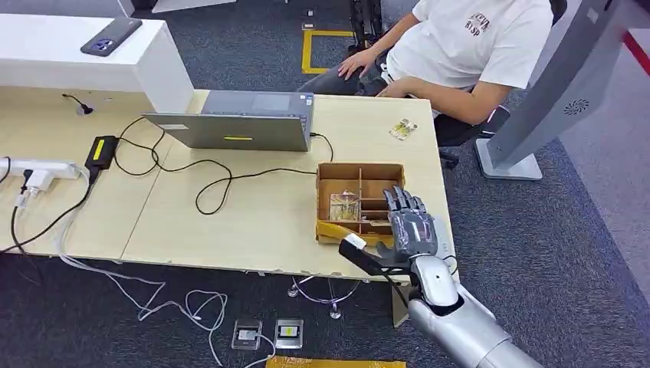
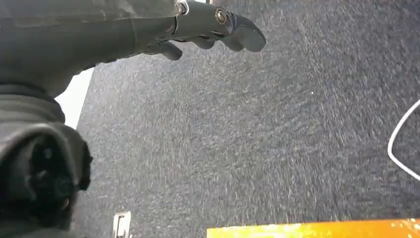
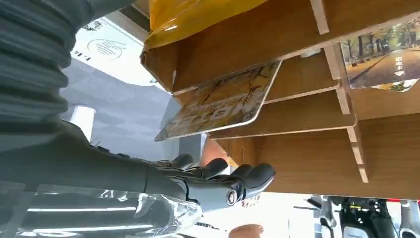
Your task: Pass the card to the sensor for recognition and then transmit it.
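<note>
Fingers spread and holding nothing, the right robot hand [image 1: 412,230] hovers over the wooden box [image 1: 331,175]; next, I judge, pinching a card [image 3: 223,101].

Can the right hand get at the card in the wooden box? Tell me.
Probably yes. The right hand hovers open at the wooden box, and the card juts from its slot toward the fingers with nothing between.

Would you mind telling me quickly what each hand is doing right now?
Left hand: open, holding nothing, hanging over the carpet.
Right hand: open, fingers spread over the box, holding nothing.
</note>
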Robot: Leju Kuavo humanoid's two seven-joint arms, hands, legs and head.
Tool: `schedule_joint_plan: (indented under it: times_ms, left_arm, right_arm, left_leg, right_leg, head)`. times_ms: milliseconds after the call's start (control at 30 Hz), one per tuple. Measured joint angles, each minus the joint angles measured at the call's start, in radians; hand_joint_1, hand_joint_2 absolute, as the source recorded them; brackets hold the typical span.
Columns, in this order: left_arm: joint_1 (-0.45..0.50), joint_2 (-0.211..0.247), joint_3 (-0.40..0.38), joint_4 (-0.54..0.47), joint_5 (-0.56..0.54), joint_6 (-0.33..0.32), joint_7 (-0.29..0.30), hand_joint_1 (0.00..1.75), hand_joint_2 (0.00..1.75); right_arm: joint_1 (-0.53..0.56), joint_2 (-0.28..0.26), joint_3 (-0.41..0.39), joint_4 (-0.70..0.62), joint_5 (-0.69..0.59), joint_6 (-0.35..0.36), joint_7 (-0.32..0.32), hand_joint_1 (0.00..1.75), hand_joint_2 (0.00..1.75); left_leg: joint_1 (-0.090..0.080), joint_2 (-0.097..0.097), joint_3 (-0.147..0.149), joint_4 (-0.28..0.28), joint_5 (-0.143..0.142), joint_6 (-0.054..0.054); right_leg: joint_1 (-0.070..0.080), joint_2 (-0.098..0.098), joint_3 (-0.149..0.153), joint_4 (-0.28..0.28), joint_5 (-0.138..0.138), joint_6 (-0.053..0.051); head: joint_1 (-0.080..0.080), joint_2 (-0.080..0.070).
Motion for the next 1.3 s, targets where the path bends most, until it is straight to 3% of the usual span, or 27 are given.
schedule_joint_plan:
  times_ms: [267, 300, 833, 1300]
  left_arm:
    - [0.0, 0.01, -0.001, 0.0, -0.001, 0.0, -0.002, 0.0, 0.0]
    - [0.0, 0.011, -0.002, 0.0, -0.002, 0.0, -0.002, 0.0, 0.0]
    - [0.0, 0.013, -0.002, 0.001, -0.003, 0.0, -0.007, 0.0, 0.0]
    - [0.0, 0.013, -0.002, 0.001, -0.003, 0.0, -0.007, 0.0, 0.0]
  right_arm:
    - [0.0, 0.0, -0.003, 0.011, 0.0, -0.01, -0.006, 0.05, 1.75]
    - [0.0, 0.0, -0.003, 0.011, 0.0, -0.016, -0.008, 1.66, 1.75]
    - [-0.011, 0.017, -0.006, 0.012, -0.009, -0.102, -0.048, 1.75, 1.75]
    - [-0.017, 0.032, -0.006, 0.012, -0.01, -0.105, -0.05, 1.75, 1.75]
  left_leg:
    - [0.0, 0.0, 0.0, 0.0, 0.0, 0.0]
    - [0.0, 0.0, 0.0, 0.0, 0.0, 0.0]
    - [0.0, 0.0, 0.0, 0.0, 0.0, 0.0]
    - [0.0, 0.0, 0.0, 0.0, 0.0, 0.0]
  right_leg:
    - [0.0, 0.0, 0.0, 0.0, 0.0, 0.0]
    - [0.0, 0.0, 0.0, 0.0, 0.0, 0.0]
    - [0.0, 0.0, 0.0, 0.0, 0.0, 0.0]
    - [0.0, 0.0, 0.0, 0.0, 0.0, 0.0]
  head:
    - [0.0, 0.0]
    - [0.0, 0.0]
    - [0.0, 0.0]
    - [0.0, 0.0]
